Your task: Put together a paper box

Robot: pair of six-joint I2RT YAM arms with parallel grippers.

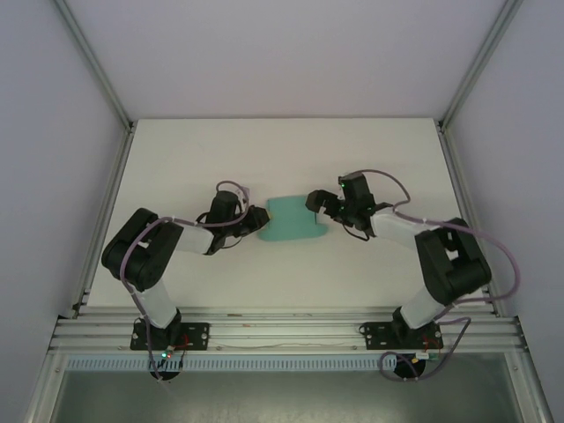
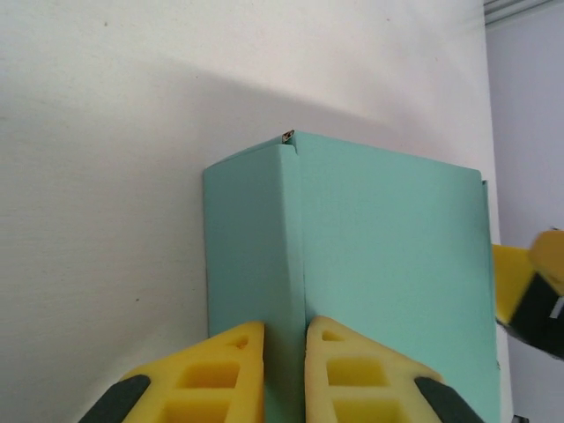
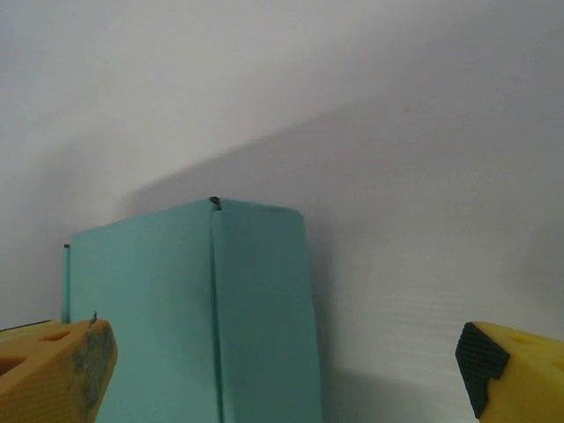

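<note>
- box (image 1: 293,222) sits on the counter (image 1: 264,159), dead center of the top view, w/ one hand at each end
- left hand (image 2: 285,344): looks clenched on the box's raised crease. There's a thin strip of teal card between its two yellow fingers (image 2: 249,361) at the bottom of the left wrist view
- right hand (image 3: 284,346): released and spread wide, tips out at the bottom corners of the right wrist view. The box end lies between them, nearer the bottom-left one; can't tell if it touches
- what could go wrong, imo: the card's thin, so a hard pinch on that crease could crumple or flatten the fold instead of shaping it
- only one hand has a grip, so any tug prob drags or twists the whole box across the counter
- if the right hand closes off-center, it could cave a side panel in
- count: 1 box, 2 arms (image 1: 150,256), 2 hands w/ 2 fingers each, 1 counter
</note>
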